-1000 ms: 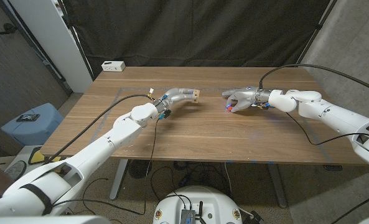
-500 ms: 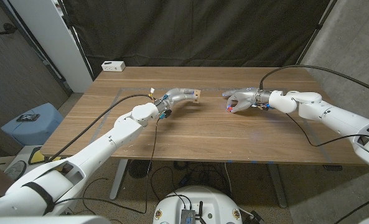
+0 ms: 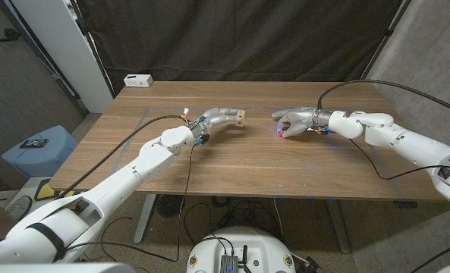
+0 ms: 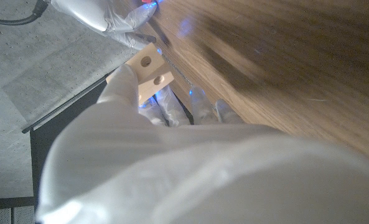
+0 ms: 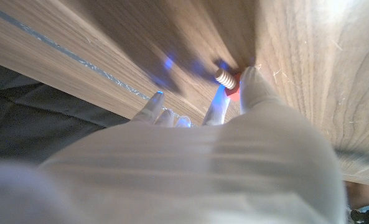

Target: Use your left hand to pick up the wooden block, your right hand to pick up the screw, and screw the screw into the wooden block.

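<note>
My left hand point(image 3: 218, 118) grips a pale wooden block point(image 3: 240, 117) just above the table's middle. In the left wrist view the block point(image 4: 149, 73) shows two round holes on its faces, with my fingers point(image 4: 123, 84) wrapped around it. My right hand point(image 3: 294, 121) is a short way to the right of the block, low over the table. It pinches a screw point(image 3: 280, 131) with a red head. The right wrist view shows the screw's threaded shaft point(image 5: 224, 77) sticking out past my thumb point(image 5: 254, 84) toward the wood. The two hands are apart.
A white box point(image 3: 138, 80) sits at the table's far left corner. Black cables trail from both wrists across the wooden table point(image 3: 247, 163). A blue bin point(image 3: 39, 149) stands on the floor to the left. A dark curtain hangs behind.
My right hand has closed slightly on the screw. The left hand and the block have stayed where they were.
</note>
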